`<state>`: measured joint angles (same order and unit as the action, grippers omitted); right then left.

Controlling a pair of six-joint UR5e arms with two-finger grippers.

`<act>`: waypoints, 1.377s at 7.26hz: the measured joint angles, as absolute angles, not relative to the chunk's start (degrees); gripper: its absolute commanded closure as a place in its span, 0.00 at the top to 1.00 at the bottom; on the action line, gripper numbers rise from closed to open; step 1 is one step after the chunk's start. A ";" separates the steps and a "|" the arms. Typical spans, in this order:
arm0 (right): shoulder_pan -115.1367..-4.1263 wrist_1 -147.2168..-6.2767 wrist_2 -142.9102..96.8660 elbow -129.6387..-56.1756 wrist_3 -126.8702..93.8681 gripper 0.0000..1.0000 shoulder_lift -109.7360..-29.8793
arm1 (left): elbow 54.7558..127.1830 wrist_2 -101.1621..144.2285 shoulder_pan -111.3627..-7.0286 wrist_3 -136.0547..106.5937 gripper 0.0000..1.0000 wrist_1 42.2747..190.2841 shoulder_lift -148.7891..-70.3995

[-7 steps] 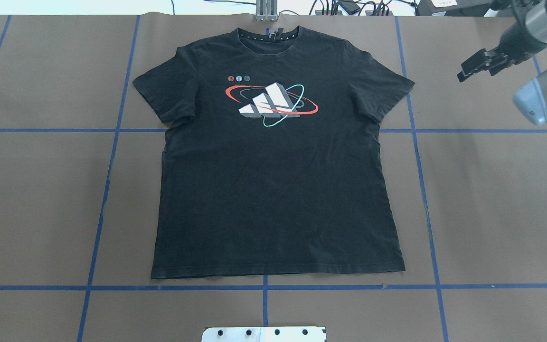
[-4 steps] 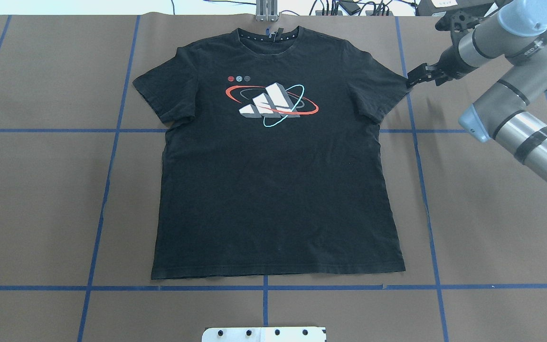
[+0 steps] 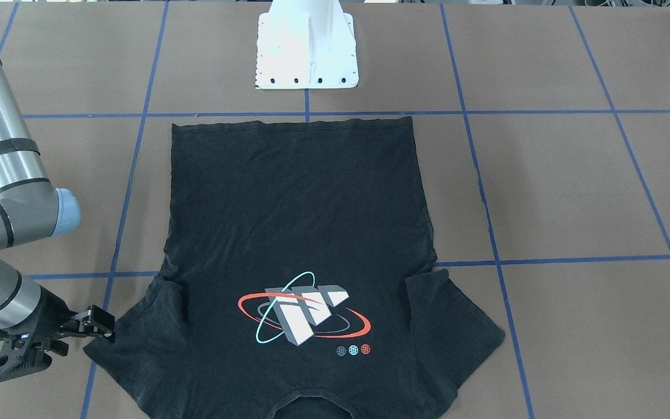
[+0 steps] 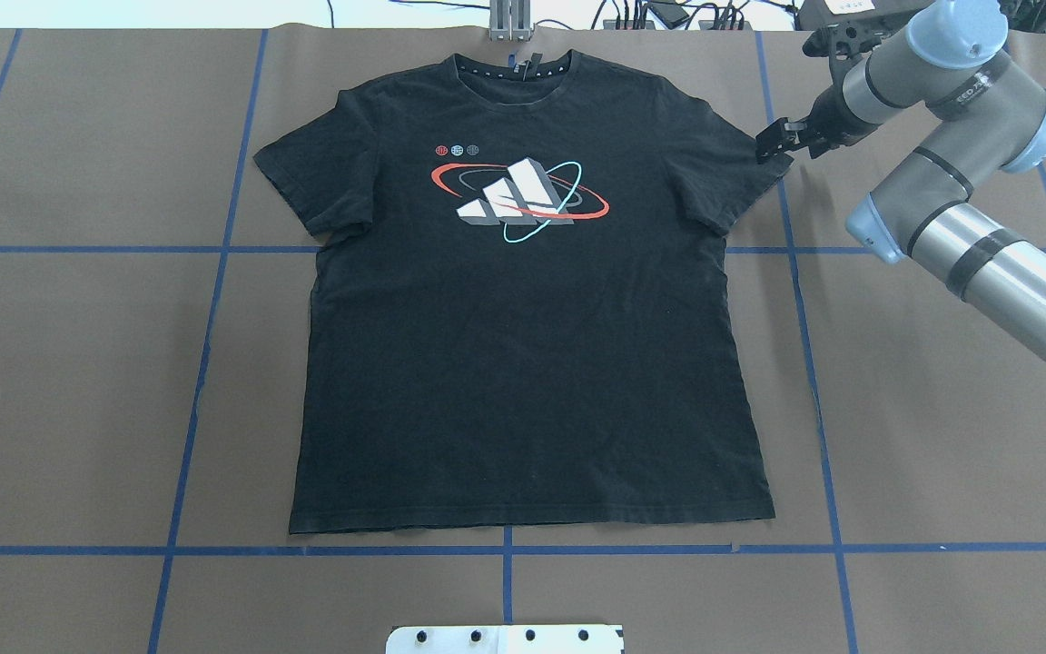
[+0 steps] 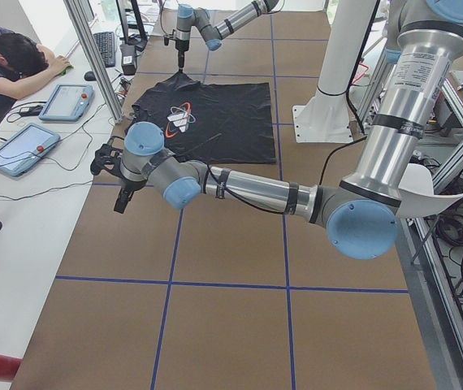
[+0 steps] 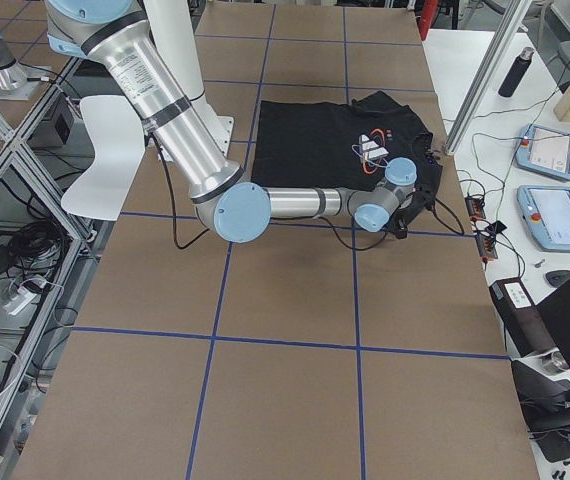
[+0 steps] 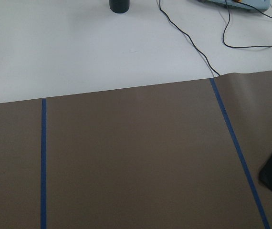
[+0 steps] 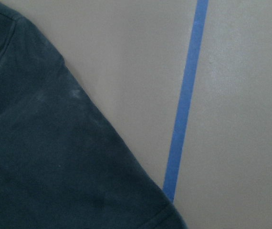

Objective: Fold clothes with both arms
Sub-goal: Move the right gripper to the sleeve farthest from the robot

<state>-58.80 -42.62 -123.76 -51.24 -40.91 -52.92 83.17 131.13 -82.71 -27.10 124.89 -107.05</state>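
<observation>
Black short-sleeved cotton T-shirt [image 4: 523, 363] flat, logo up, on brown tabletop [image 4: 78, 363]. Right hand [image 4: 772, 145] at sleeve tip [image 4: 754, 173], clench: cannot tell. Left hand [image 5: 120, 201] well apart, same. Risk: pinch catches one layer, sleeve slips.

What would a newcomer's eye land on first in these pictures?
A black T-shirt lies spread flat, logo up, in the middle of the brown table with its blue tape grid. The right arm's claw sits at the tip of the sleeve on the robot's right.
</observation>
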 measured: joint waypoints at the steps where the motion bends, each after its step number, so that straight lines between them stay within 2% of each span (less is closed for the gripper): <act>1: -58.60 -42.62 -123.36 -50.63 -40.71 0.75 -52.81 | 83.16 131.13 -82.71 -27.08 0.99 124.89 -107.05; 2: -58.41 -42.65 -123.10 -50.18 -40.67 0.63 -52.77 | 83.12 131.13 -82.71 -27.06 0.99 124.89 -107.04; 3: -58.33 -42.68 -122.98 -49.97 -40.73 0.43 -52.69 | 83.06 131.13 -82.71 -27.02 0.99 124.89 -107.00; 4: -58.31 -42.76 -122.94 -49.88 -40.90 0.31 -52.58 | 83.01 131.13 -82.71 -26.99 0.99 124.89 -106.97; 5: -58.21 -42.94 -122.90 -49.85 -40.99 0.09 -52.43 | 82.99 131.13 -82.70 -26.99 0.99 124.89 -106.97; 6: -58.13 -43.07 -122.88 -49.84 -40.98 0.00 -52.35 | 82.99 131.13 -82.71 -26.98 0.99 124.89 -106.97; 10: -58.98 -44.38 -124.47 -50.16 -40.79 0.00 -50.25 | 83.05 131.13 -82.71 -26.98 0.99 124.89 -106.96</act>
